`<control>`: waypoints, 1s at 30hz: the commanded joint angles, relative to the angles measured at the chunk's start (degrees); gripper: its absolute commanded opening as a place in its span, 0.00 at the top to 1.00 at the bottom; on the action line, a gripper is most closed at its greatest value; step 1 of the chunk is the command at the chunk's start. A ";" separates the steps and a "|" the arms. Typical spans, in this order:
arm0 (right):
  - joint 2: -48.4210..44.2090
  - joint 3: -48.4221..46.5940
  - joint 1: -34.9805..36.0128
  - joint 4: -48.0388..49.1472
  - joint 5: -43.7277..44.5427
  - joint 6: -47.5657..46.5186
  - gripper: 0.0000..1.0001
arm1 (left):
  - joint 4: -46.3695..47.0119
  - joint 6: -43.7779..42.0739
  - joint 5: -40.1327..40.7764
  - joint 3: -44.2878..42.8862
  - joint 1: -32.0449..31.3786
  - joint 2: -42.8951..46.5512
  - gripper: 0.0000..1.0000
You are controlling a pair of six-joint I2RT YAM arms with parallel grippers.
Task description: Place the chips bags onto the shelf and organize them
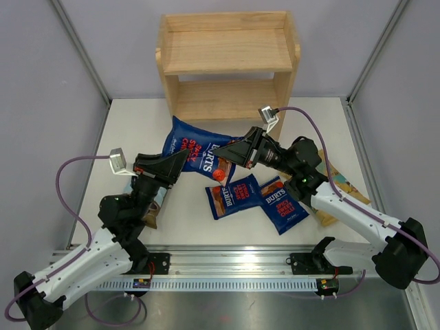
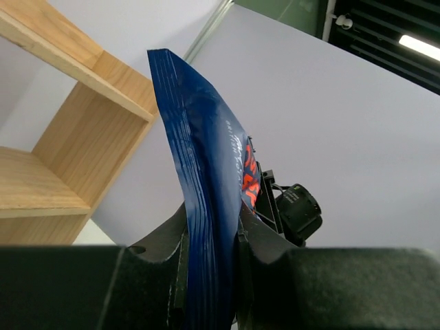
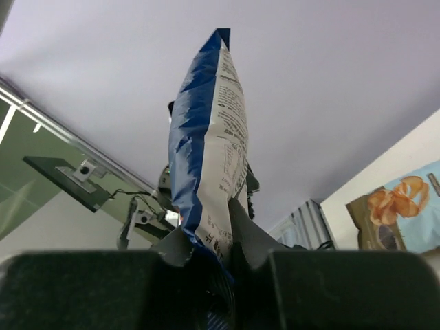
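A large dark blue Burts chips bag [image 1: 199, 148] hangs above the table in front of the wooden shelf [image 1: 227, 51], held from both sides. My left gripper [image 1: 180, 163] is shut on its left edge, and the left wrist view shows the blue bag [image 2: 206, 172] squeezed between the jaws of that gripper [image 2: 210, 230]. My right gripper [image 1: 232, 152] is shut on the bag's right edge; in the right wrist view the bag's white printed back [image 3: 213, 137] rises from between the jaws of that gripper [image 3: 210, 237]. Both shelf tiers are bare.
Two smaller dark blue bags [image 1: 232, 194] [image 1: 283, 204] lie on the table in front of the held bag. A tan bag [image 1: 342, 184] lies under my right arm. Another bag [image 1: 155, 203] lies beneath my left arm. Grey walls enclose the table.
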State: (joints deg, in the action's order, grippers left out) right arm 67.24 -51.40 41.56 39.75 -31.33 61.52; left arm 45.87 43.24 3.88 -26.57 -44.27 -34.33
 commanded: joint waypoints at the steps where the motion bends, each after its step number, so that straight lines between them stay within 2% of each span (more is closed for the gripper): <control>1: -1.67 -0.99 0.19 -1.60 5.14 -1.13 0.86 | -0.59 -3.51 4.46 -1.46 0.06 1.45 0.86; 2: -1.85 -1.07 0.10 -2.65 5.92 -1.83 0.88 | -5.48 -4.65 5.43 -3.65 0.06 1.54 0.84; 4: -1.94 -1.51 -0.07 -4.05 6.98 -3.06 0.89 | -13.38 -5.71 9.36 -5.85 0.06 1.54 0.62; 6: -1.77 -3.09 -0.60 -5.55 7.07 -3.59 0.89 | -18.77 -7.38 12.02 -9.89 0.15 1.28 0.48; 7: -1.50 -3.79 -1.39 -7.04 7.77 -3.60 0.89 | -24.54 -7.99 14.90 -11.56 0.15 1.02 0.32; 9: -1.50 -6.25 -2.44 -8.45 8.65 -3.86 0.89 | -31.59 -8.79 18.95 -16.55 0.24 0.67 0.25; 10: -1.41 -7.13 -3.23 -10.72 10.22 -3.60 0.90 | -38.24 -8.88 23.32 -18.07 0.24 0.58 0.21; 13: -0.63 -11.17 -5.52 -13.72 13.91 -2.55 0.92 | -50.12 -8.70 30.98 -22.90 0.33 0.14 0.17; 16: 0.86 -14.86 -7.98 -16.45 16.90 0.25 0.96 | -55.25 -9.67 33.03 -24.06 0.41 1.63 0.14; 21: 4.29 -23.38 -12.37 -21.46 23.58 2.64 0.96 | -61.24 -12.65 31.63 -26.25 0.41 4.62 0.11; 24: 9.29 -30.50 -13.95 -26.11 32.71 3.43 0.96 | -67.81 -15.20 31.28 -29.85 0.41 4.36 0.11; 30: 19.05 -44.56 -15.28 -31.56 44.67 6.77 0.96 | -73.81 -18.11 29.52 -34.69 0.41 3.74 0.10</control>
State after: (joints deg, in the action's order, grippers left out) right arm 83.07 -90.02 26.85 11.70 2.83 65.39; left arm -23.81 28.38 33.23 -58.26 -44.03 -30.44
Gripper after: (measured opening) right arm 0.141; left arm 0.890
